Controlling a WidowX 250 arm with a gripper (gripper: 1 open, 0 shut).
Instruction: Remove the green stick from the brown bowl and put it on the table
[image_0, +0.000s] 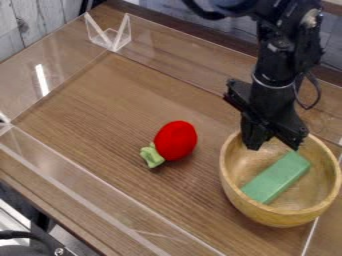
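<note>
- Tabletop (100, 135), brown wood-grain, clear acrylic edging.
- Brown bowl (238, 203), round, containing green stick (277, 178).
- Red toy (174, 136), beside bowl.
- Pincer (250, 143), pressed together, at bowl's rim.

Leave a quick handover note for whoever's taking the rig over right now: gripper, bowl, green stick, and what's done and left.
Gripper: shut, nothing seen in it, at the far-left rim of the brown bowl.
Green stick: lying inside the brown bowl, not lifted out.
Red toy: on the table, left of the bowl in the picture; not part of the job.
Done: nothing of the removal yet.
Left: open the gripper, grasp the stick, lift it clear of the rim, set it on the table, release.
</note>
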